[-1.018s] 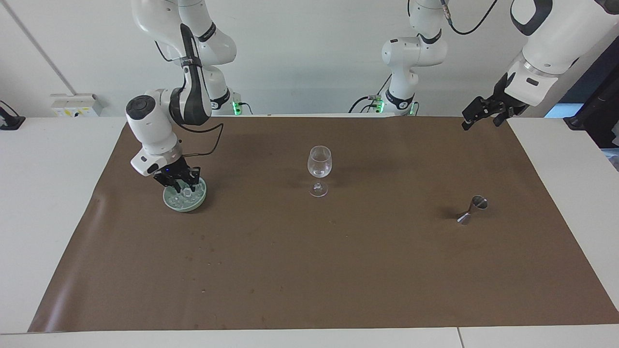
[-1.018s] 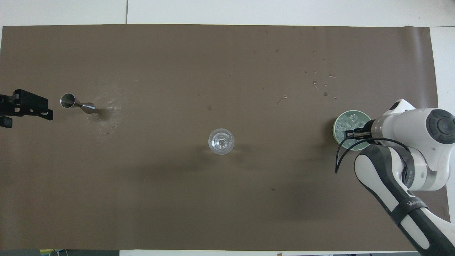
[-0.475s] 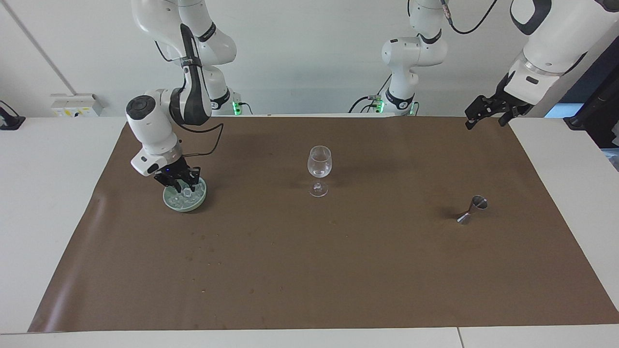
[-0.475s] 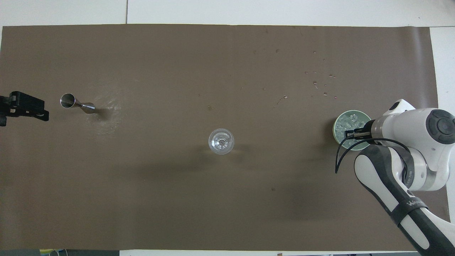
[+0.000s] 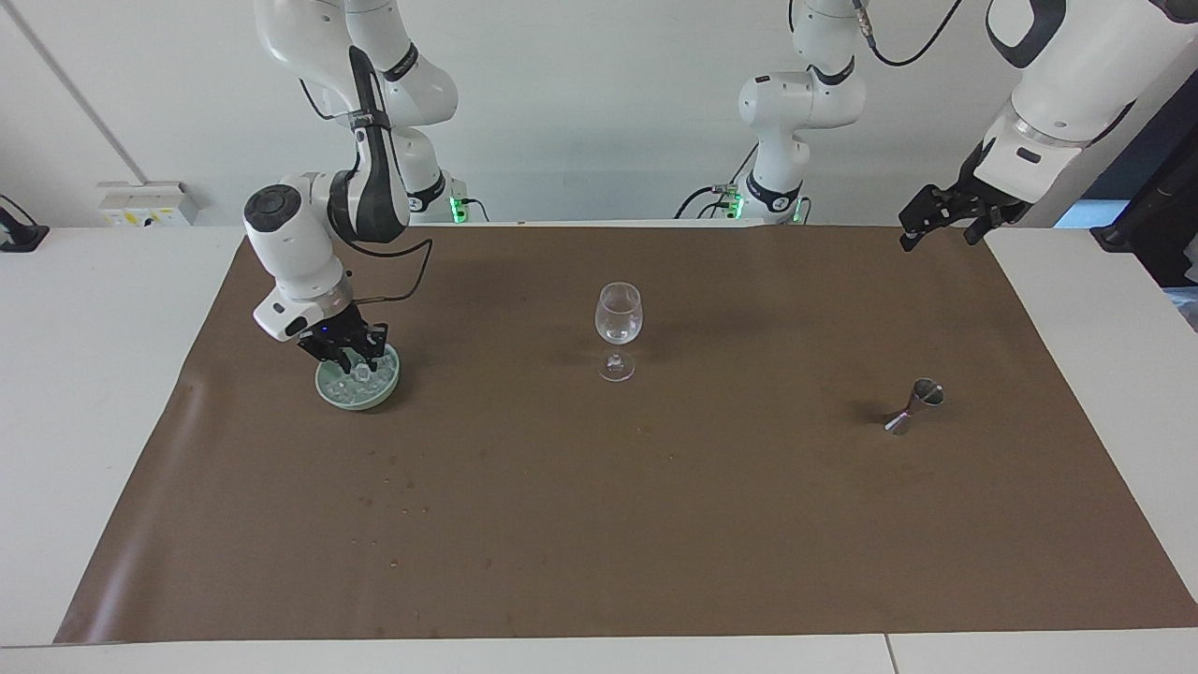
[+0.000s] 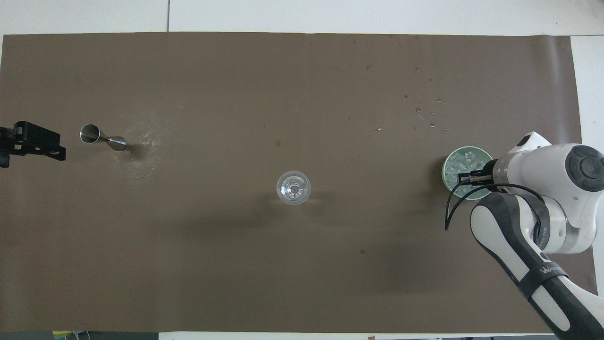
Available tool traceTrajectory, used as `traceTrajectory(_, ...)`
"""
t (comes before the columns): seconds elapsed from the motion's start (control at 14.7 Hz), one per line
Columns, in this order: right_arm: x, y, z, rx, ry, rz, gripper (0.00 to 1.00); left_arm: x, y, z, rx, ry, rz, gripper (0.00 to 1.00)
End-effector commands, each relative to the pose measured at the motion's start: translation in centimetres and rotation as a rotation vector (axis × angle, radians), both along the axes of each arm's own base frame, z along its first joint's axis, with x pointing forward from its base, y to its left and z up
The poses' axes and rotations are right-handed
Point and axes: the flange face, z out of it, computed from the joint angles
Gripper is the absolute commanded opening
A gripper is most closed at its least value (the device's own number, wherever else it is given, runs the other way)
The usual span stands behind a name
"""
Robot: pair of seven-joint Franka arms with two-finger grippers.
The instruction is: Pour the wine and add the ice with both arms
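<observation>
- right gripper (image 5: 354, 360) was down in the green bowl (image 5: 328, 391), fingers narrowed in among the ice (image 5: 360, 379); couldn't tell if a chunk was actually pinched or they were just closing around one
- bowl sat beside the wine glass (image 5: 619, 329), toward the right arm's end of the table, well apart from it
- left gripper (image 5: 941, 217) hung up in the air with fingers apart and empty, well off from the glass at the left arm's end; that arm looked like it was just waiting
- jigger (image 5: 915, 405) stood alone, a bit farther from the robots than the glass, toward the left arm's end
- progress-wise: glass looked clear with something small and glassy in the bottom of it, possibly ice already; I saw no coloured wine in it; so I'd guess the ice part was underway and more chunks were left to carry over
</observation>
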Motion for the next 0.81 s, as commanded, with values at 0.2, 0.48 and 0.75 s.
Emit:
traceTrajectory(0.2,-0.5,-0.1,0.2,0.008,-0.016,0.004,0.19,-0.2,-0.1,-0.3,0.014,-0.024,-0.026,1.00)
traceTrajectory(0.48,-0.5,0.0,0.2,0.009,-0.012,0.003,0.10,0.2,-0.3,-0.5,0.006,-0.064,-0.099,1.00)
traceTrajectory(0.75,0.9,0.2,2.7,0.011,0.011,0.003,0.09,0.2,-0.2,-0.5,0.003,-0.067,-0.144,1.00)
